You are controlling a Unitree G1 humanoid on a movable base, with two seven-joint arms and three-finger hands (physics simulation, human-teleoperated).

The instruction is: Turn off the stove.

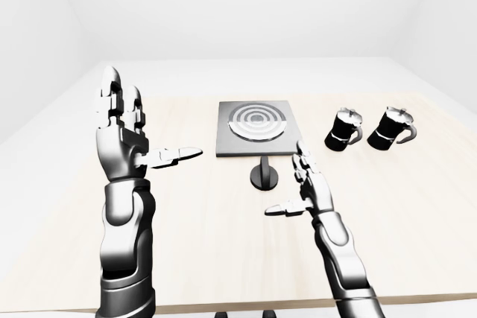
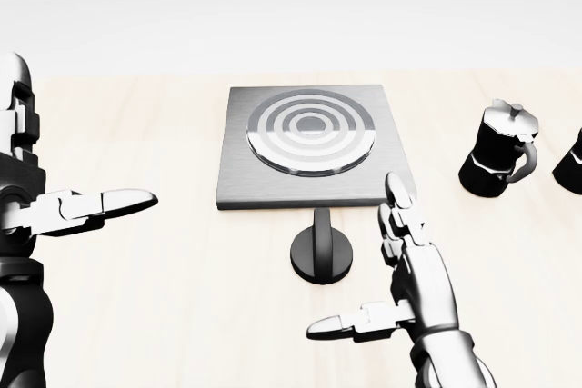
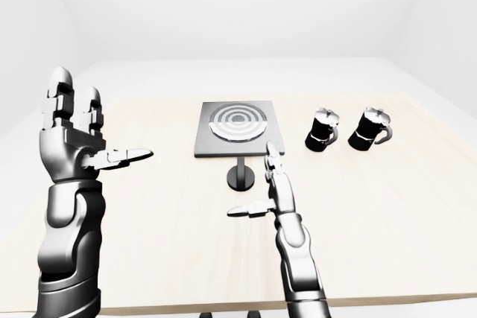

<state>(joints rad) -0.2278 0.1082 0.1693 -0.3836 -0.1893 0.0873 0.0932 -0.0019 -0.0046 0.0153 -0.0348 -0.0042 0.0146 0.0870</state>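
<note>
Stove (image 2: pixel 311 144) sits flat on desk (image 2: pixel 164 297), its knob (image 2: pixel 322 252) just below; right robot hand (image 2: pixel 400 293) spread beside knob, left robot hand (image 1: pixel 123 128) spread, raised.

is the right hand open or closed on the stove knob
Open. The right hand has its fingers and thumb spread, beside the knob and not touching it.

A pale wooden tabletop (image 1: pixel 417 206) is seen spanning the whole width of the left-eye view. Toward its far middle a square grey stove (image 1: pixel 254 127) with a ringed burner is set flat, and just near of it a black round knob (image 1: pixel 264 175) on a short stem is stood. To the far right two black moka pots (image 1: pixel 343 128) (image 1: pixel 392 126) are placed side by side, close together and upright.
</note>
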